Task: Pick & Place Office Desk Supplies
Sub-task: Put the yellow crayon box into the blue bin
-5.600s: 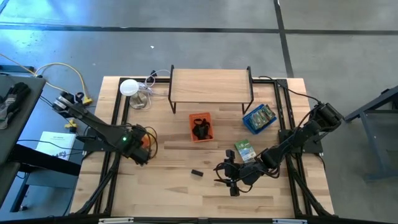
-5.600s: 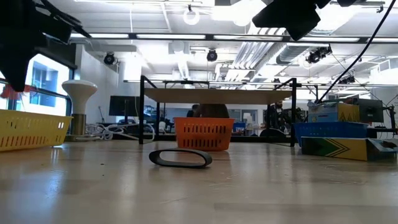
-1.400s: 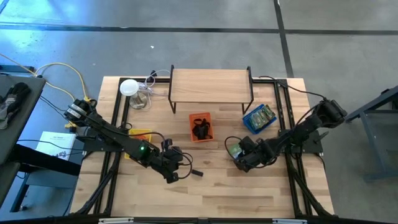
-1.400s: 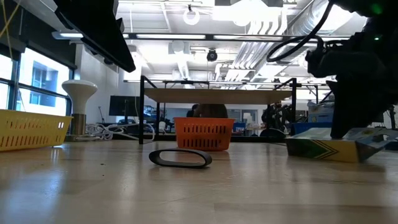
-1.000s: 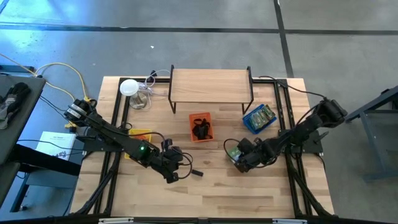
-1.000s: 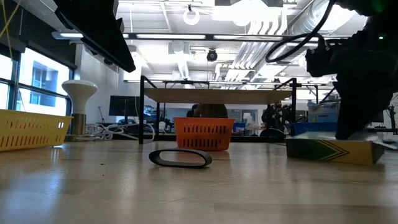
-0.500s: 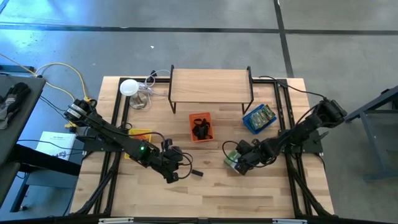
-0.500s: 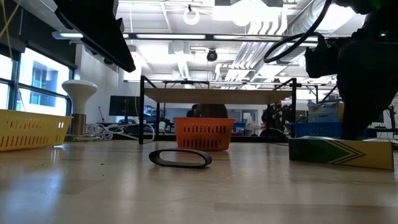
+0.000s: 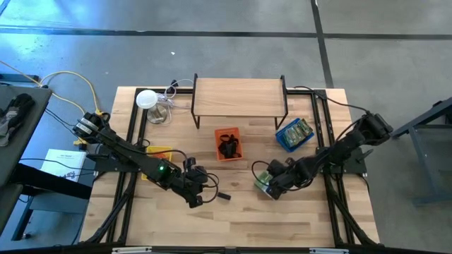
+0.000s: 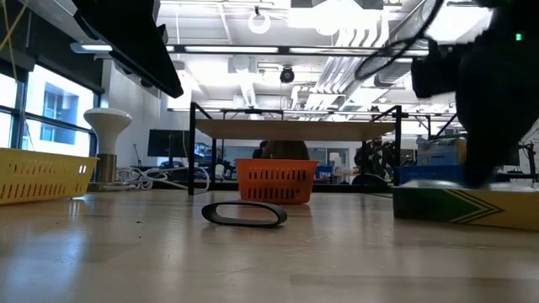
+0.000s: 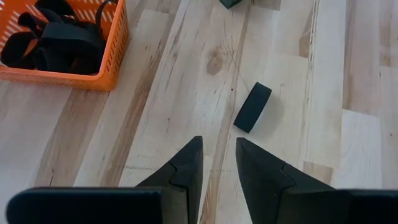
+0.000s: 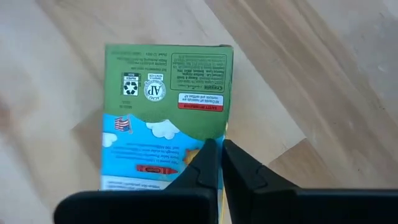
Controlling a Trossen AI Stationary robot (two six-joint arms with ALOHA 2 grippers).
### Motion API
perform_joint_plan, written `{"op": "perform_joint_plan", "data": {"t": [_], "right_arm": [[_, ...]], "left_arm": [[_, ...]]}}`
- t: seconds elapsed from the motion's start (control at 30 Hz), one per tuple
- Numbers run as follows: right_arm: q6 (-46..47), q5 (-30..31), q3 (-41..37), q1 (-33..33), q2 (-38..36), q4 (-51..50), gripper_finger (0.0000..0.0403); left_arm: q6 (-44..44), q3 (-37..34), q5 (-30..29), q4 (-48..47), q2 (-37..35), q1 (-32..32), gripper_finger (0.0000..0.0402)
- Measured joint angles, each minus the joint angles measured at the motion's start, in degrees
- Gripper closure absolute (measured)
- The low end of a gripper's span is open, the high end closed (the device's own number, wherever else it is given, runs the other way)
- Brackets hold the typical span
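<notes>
**Desk:** Crayon box [image 12: 166, 93], green-and-blue printed card, lies flat on the wood table [image 9: 311, 219], right half, apart from the blue tray [image 9: 294, 134]. Right gripper [image 12: 216, 144] hangs over its edge, fingers pressed together, nothing between them.

**Ed.:** So no grip yet?

**Desk:** None. My read: the jaws should spread wider than the box's narrow side, drop astride it and squeeze lightly. Thin card w/ crisp corners dents easily, and the glossy print may slip.

**Ed.:** And the left?

**Desk:** Left gripper [image 11: 219, 144] sits well above bare planks, fingers a slit apart, empty. Black clip [image 11: 252, 107], matte, a flattened loop w/ rounded ends, lies just ahead. Similar black pcs fill the orange mesh tray [image 11: 62, 79].
</notes>
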Motion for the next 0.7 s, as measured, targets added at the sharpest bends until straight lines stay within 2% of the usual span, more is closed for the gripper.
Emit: {"op": "perform_joint_plan", "data": {"t": [0.3,0.57,0.7], "right_arm": [[-4.17,0.94,7.77,0.03,-0.04,-6.69,0.0401],[-4.24,1.02,8.38,0.01,-0.15,-7.59,0.0401],[-4.20,3.32,8.38,0.01,-0.17,-7.53,0.0400]], "left_arm": [[0.01,0.00,-0.02,-0.02,0.00,0.00,0.0310],[0.01,0.00,-0.03,-0.02,0.00,0.00,0.0310],[0.01,0.00,-0.08,-0.02,0.00,-0.21,0.0310]]}}
